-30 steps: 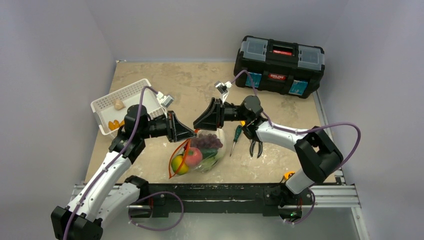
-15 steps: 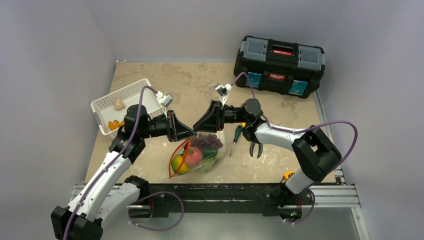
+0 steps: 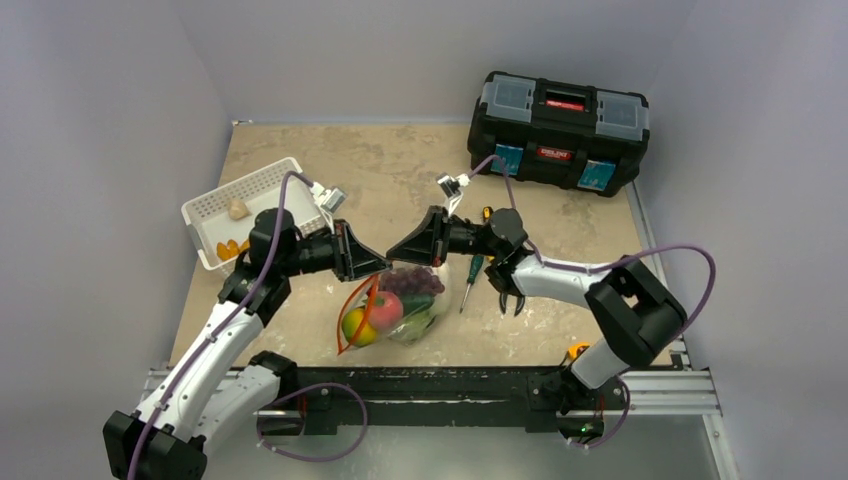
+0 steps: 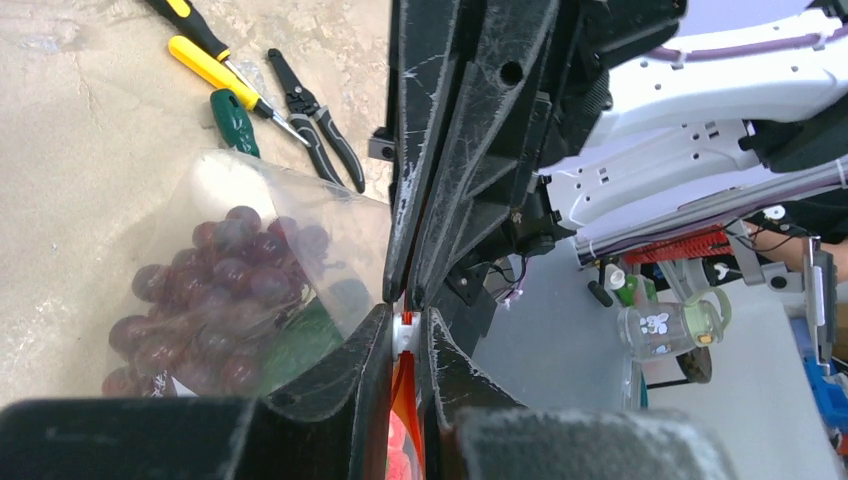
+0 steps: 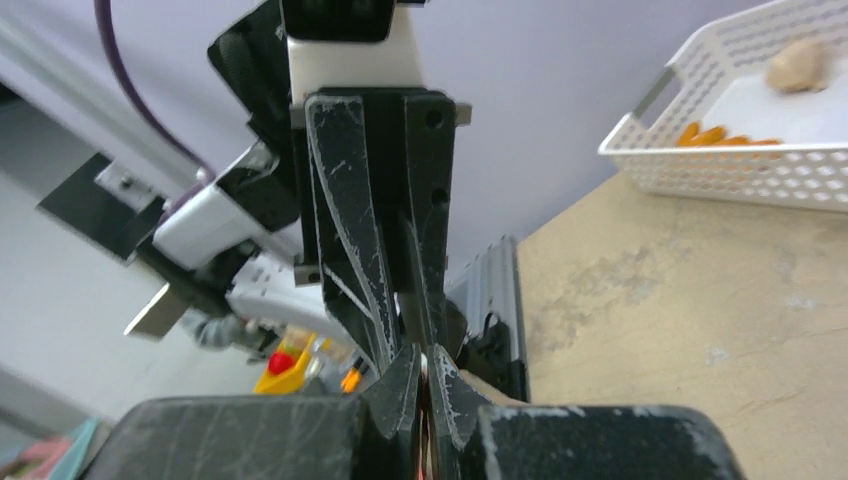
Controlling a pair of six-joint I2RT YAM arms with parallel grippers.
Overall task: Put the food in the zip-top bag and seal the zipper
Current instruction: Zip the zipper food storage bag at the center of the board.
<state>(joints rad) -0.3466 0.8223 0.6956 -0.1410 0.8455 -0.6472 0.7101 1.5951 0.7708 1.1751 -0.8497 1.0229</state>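
Note:
The zip-top bag [image 3: 436,290] lies near the table's front edge, holding the food: dark grapes [image 3: 411,281], a red peach [image 3: 386,312], a yellow-green fruit [image 3: 356,329] and a green cucumber [image 3: 418,305]. Its orange-red zipper [image 3: 361,312] curves down the left side. My left gripper [image 3: 383,266] and right gripper [image 3: 393,253] meet tip to tip above the bag's top corner. In the left wrist view the left gripper [image 4: 405,325] is shut on the zipper [image 4: 404,400] at a small white slider. In the right wrist view the right gripper [image 5: 424,362] is shut on the same strip.
A black toolbox [image 3: 558,130] stands at the back right. A white slotted basket [image 3: 214,202] with small items sits at the left. A green-handled screwdriver [image 3: 472,270] and pliers [image 3: 512,295] lie right of the bag, with yellow-handled screwdrivers [image 4: 205,65] nearby.
My right gripper has closed from partly open to shut on the zipper and dropped slightly towards the left gripper's tip. The left arm and the bag have held still.

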